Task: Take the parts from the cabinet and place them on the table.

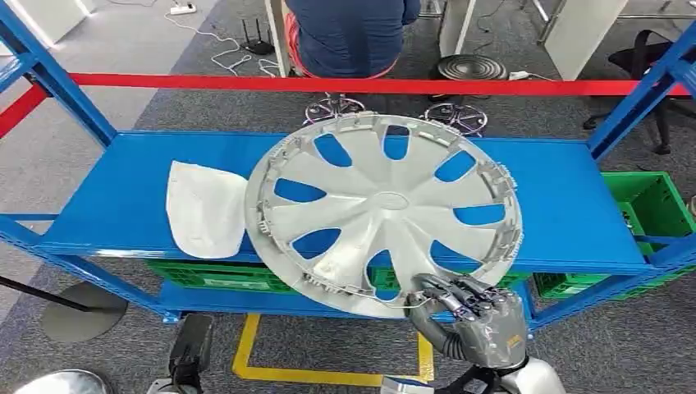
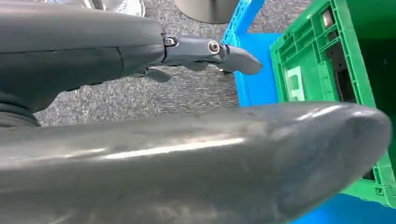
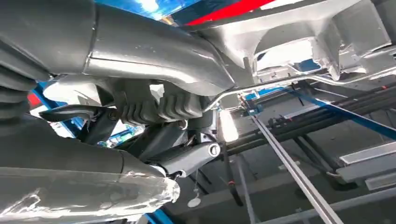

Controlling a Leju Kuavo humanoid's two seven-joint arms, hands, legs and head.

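A large silver wheel cover (image 1: 386,205) with blue showing through its openings is tilted up over the blue cabinet shelf (image 1: 123,176). My right hand (image 1: 472,316) grips its near lower rim from below. In the right wrist view the fingers (image 3: 154,105) curl around the cover's rim (image 3: 299,42). A white moulded part (image 1: 205,209) lies on the shelf to the left of the cover, partly tucked behind its edge. My left hand (image 2: 187,140) hangs low beside a green crate (image 2: 317,70), fingers apart and holding nothing.
A red crossbar (image 1: 328,84) spans the rack behind the shelf, and blue uprights (image 1: 49,74) stand at both sides. Green crates (image 1: 648,201) sit under and right of the shelf. A person (image 1: 349,33) sits beyond the rack. Yellow tape (image 1: 246,353) marks the floor.
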